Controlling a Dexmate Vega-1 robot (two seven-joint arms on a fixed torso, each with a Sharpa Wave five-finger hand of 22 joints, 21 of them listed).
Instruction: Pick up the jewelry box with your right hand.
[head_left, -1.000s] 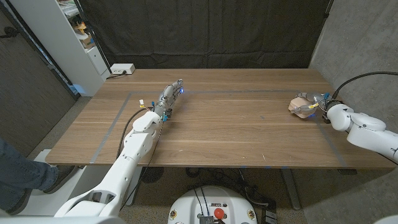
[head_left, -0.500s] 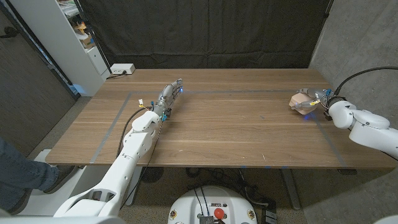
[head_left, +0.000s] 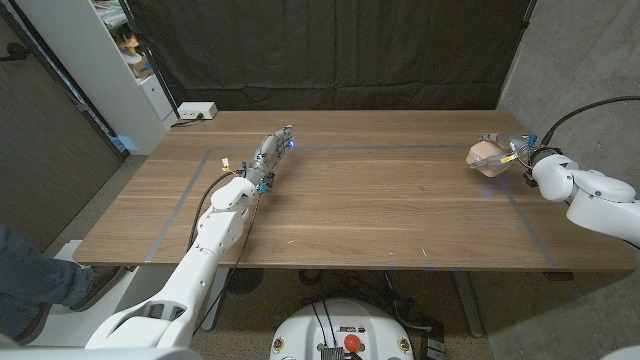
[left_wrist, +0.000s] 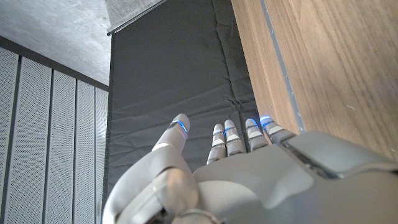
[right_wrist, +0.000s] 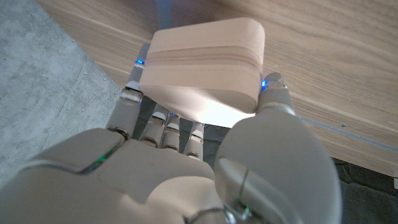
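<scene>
The jewelry box (head_left: 486, 156) is a small pale pink box with rounded corners, held at the table's far right. My right hand (head_left: 514, 156) grips it, and the box looks raised a little off the wood. In the right wrist view the jewelry box (right_wrist: 204, 63) sits between the thumb and the fingers (right_wrist: 163, 121) of my right hand (right_wrist: 186, 168). My left hand (head_left: 271, 155) is stretched out above the table left of centre, fingers straight and apart, holding nothing. In the left wrist view my left hand (left_wrist: 230, 174) reaches along the table (left_wrist: 336, 68) with its fingers extended.
Blue tape lines (head_left: 400, 148) mark a rectangle on the wooden table (head_left: 360, 210). A white power strip (head_left: 196, 111) lies at the far left corner. A white shelf unit (head_left: 110, 70) stands left of the table, and a person's leg (head_left: 35, 275) is at the left edge.
My right hand has moved the jewelry box up. The left arm has not moved.
</scene>
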